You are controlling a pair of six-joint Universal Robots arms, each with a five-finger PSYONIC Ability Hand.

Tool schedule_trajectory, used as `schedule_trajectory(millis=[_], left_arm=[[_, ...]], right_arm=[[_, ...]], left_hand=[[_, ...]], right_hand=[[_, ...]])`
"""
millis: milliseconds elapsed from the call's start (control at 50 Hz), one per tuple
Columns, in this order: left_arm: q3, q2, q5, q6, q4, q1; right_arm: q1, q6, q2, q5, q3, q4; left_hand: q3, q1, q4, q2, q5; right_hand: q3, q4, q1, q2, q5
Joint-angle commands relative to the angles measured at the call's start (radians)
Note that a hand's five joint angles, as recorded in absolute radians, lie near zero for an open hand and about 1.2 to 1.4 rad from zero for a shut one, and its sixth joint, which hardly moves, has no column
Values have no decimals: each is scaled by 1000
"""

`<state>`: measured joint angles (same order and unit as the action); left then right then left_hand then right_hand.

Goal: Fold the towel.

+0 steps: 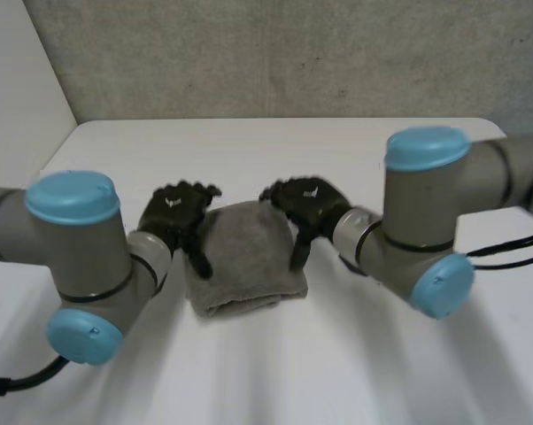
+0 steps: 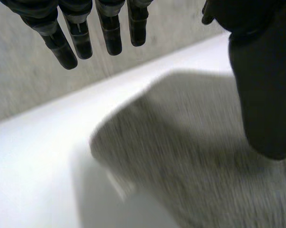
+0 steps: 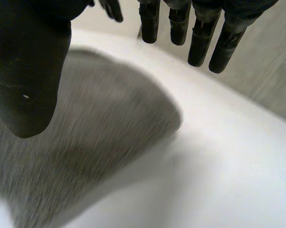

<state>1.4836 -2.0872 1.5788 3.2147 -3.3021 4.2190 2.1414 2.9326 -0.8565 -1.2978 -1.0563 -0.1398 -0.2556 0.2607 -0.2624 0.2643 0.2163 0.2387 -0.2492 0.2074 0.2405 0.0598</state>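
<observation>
Now the towel [image 1: 244, 257] lies folded into a small, nearly square pad in the middle of the table [image 1: 249, 146], directly between my two hands; my left hand [image 1: 176, 217] stands at its left edge and my right hand [image 1: 309, 205] at its right edge, each about equally near; neither holds anything; in the left wrist view my fingers [image 2: 76, 40] hang straight, apart from the thumb, clear of the cloth, and the right wrist view shows the same; I cannot make out a clear long axis; I judge any further fold would start from these side edges.
</observation>
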Motion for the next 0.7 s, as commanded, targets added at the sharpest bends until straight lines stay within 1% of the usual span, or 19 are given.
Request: schedule_trajectory(millis=[20, 40, 60, 100, 120, 160, 180, 200, 220, 260, 280, 320, 420, 700], left_arm=[[-16, 160, 0, -13, 19, -5], [-19, 197, 0, -16, 21, 1], [-19, 197, 0, -16, 21, 1], [-34, 260, 3, -16, 38, 15], [-34, 260, 3, -16, 38, 15], [-72, 294, 18, -19, 88, 35], [-72, 294, 18, -19, 88, 35], [-95, 303, 47, -22, 122, 47], [-95, 303, 47, -23, 122, 47], [-140, 308, 117, -38, 188, 58], [-140, 308, 118, -38, 188, 58], [-172, 308, 150, -58, 242, 55], [-190, 305, 150, -85, 286, 56], [-190, 296, 147, -95, 291, 47]], right_arm=[[-64, 131, -238, -6, -118, 94], [-89, 147, -281, -23, -146, 111], [-89, 148, -282, -23, -146, 111], [-118, 157, -353, -93, -186, 135], [-118, 157, -354, -94, -186, 135], [-136, 157, -406, -185, -212, 138], [-137, 157, -406, -186, -212, 138], [-149, 155, -418, -222, -223, 138], [-149, 155, -418, -222, -223, 138], [-163, 152, -423, -268, -225, 134], [-163, 152, -423, -268, -225, 134], [-173, 152, -423, -285, -219, 132], [-187, 152, -423, -290, -217, 131], [-196, 129, -426, -291, -215, 132]], left_hand=[[71, -77, 78, -80, -207], [71, -77, 78, -80, -207], [71, -77, 78, -80, -207], [71, -77, 78, -80, -207], [71, -77, 78, -80, -207], [69, -74, 75, -77, -204], [69, -74, 75, -77, -204], [69, -74, 75, -77, -204], [69, -74, 75, -77, -204], [71, -77, 78, -80, -207], [71, -77, 78, -80, -207], [71, -77, 78, -80, -207], [71, -77, 78, -80, -207], [71, -77, 78, -80, -207]], right_hand=[[-64, 75, -33, -66, -60], [-64, 75, -33, -66, -60], [-64, 75, -33, -66, -60], [-64, 75, -33, -66, -60], [-64, 75, -33, -66, -60], [-64, 75, -33, -66, -60], [-64, 75, -33, -66, -60], [-64, 75, -33, -66, -60], [-64, 75, -33, -66, -60], [-64, 75, -33, -66, -60], [-64, 75, -33, -66, -60], [-64, 75, -33, -66, -60], [-64, 75, -33, -66, -60], [-64, 75, -33, -66, -60]])
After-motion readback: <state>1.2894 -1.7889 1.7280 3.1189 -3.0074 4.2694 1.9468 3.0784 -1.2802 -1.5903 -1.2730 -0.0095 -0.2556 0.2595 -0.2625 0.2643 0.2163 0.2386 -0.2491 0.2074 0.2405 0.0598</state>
